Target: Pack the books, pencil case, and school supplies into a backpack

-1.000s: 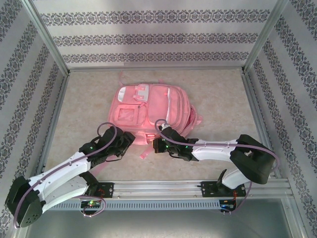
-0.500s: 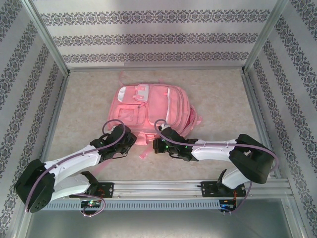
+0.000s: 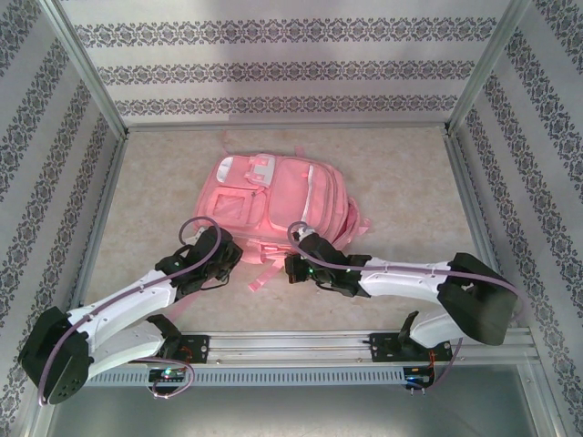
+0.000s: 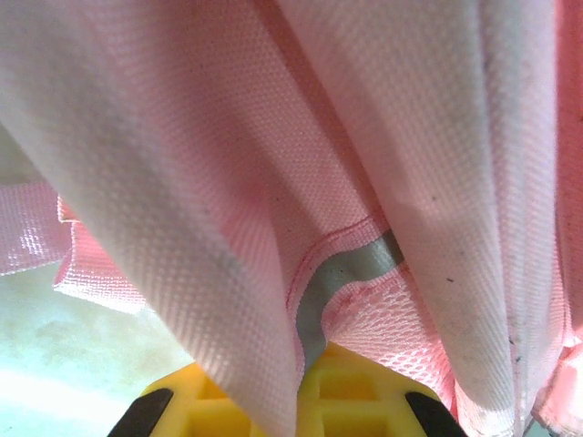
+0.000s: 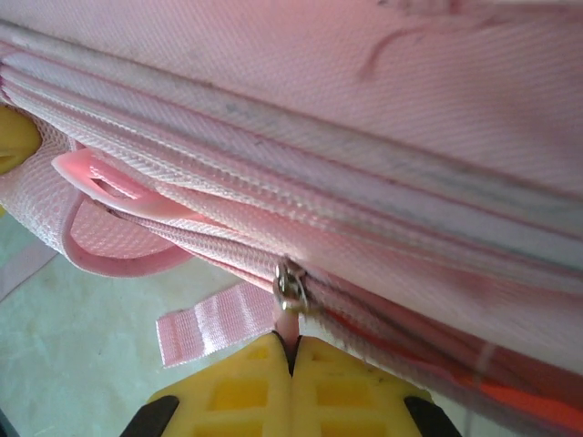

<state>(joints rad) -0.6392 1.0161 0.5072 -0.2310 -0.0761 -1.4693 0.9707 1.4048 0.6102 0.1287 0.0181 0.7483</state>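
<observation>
From above, the pink backpack (image 3: 278,202) lies flat in the middle of the desk (image 3: 410,182). The left arm stretches from the near left corner to the bag's near left edge, with the left hand (image 3: 233,252) against the fabric. The right arm lies low and reaches leftward, with the right hand (image 3: 291,267) at the bag's near edge.

On the left wrist camera, the left hand (image 4: 305,396) is closed on a fold of the backpack's cloth, with yellow fingers (image 4: 360,401) on either side of it.

On the right wrist camera, the right hand (image 5: 291,350) is pinched shut on the zip pull (image 5: 290,320) just below the metal slider (image 5: 290,285). A loose strap (image 5: 214,330) lies just to the left.
</observation>
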